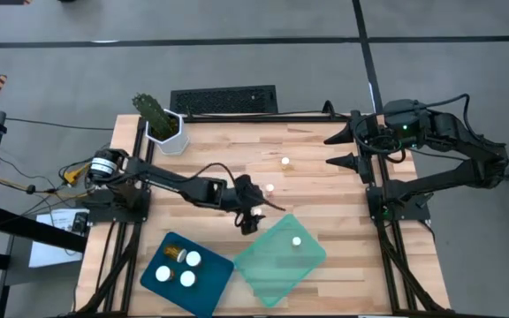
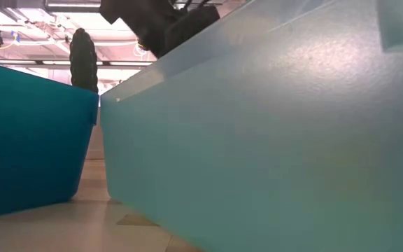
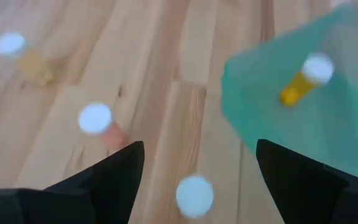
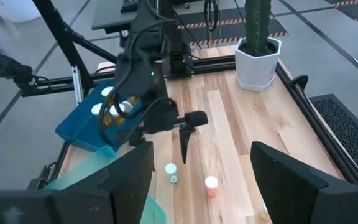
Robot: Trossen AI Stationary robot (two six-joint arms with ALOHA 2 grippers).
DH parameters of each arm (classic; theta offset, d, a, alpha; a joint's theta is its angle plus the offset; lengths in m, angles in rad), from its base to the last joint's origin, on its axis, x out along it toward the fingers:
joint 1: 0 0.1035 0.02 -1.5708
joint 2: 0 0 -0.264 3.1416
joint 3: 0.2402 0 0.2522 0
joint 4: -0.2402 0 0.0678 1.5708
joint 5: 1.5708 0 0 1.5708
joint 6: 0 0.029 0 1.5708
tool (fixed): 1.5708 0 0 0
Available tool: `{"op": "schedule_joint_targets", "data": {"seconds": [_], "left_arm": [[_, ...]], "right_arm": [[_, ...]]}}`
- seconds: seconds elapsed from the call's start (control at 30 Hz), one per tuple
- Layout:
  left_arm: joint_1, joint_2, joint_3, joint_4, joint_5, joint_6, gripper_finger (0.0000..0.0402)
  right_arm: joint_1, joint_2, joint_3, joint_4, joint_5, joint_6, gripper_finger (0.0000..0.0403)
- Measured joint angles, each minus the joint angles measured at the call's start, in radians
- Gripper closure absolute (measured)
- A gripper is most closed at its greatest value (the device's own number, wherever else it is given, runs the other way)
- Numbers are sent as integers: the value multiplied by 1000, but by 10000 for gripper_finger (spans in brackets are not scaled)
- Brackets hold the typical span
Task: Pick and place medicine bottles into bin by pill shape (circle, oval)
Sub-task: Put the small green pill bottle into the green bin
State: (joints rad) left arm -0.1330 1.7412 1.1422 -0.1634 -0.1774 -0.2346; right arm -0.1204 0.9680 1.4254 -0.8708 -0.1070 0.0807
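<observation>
My left gripper [image 1: 251, 219] [image 3: 199, 149] is open above the table's middle, just off the green tray's far left corner. A bottle's white cap [image 3: 194, 196] shows close below, between its two fingers, which do not touch it. Two more bottles with white caps stand on the wood farther off, one [image 1: 270, 187] [image 3: 95, 118] nearer than the other [image 1: 285, 162] [image 3: 9, 43]. One bottle [image 1: 297, 240] [image 3: 309, 74] lies in the green tray [image 1: 263, 269]. Several bottles [image 1: 184, 265] sit in the blue tray [image 1: 210, 287]. My right gripper [image 1: 341, 150] [image 4: 201, 162] waits open at the table's far right.
A white pot with a green plant [image 1: 162, 124] stands at the table's far left corner, and a dark mat [image 1: 224, 100] lies beyond the far edge. The two trays fill the near middle; in the low view the green tray's wall [image 2: 271, 140] blocks most of the sight.
</observation>
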Motion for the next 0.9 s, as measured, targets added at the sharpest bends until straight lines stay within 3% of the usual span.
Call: {"op": "schedule_joint_targets", "data": {"seconds": [0.13, 0.3, 0.63, 0.9], "left_arm": [[-31, 45, -3, -5, -6, 41, 97], [-41, 80, -4, -36, -92, 28, 97], [-26, 95, -17, -26, -58, 42, 100], [-27, 95, -36, -21, -46, 35, 165]], "right_arm": [[0, 0, 0, -13, 0, -1, 121], [0, 0, 0, -19, 0, -2, 121], [0, 0, 0, -24, 1, -2, 121], [0, 0, 0, -28, 1, -2, 121]]}}
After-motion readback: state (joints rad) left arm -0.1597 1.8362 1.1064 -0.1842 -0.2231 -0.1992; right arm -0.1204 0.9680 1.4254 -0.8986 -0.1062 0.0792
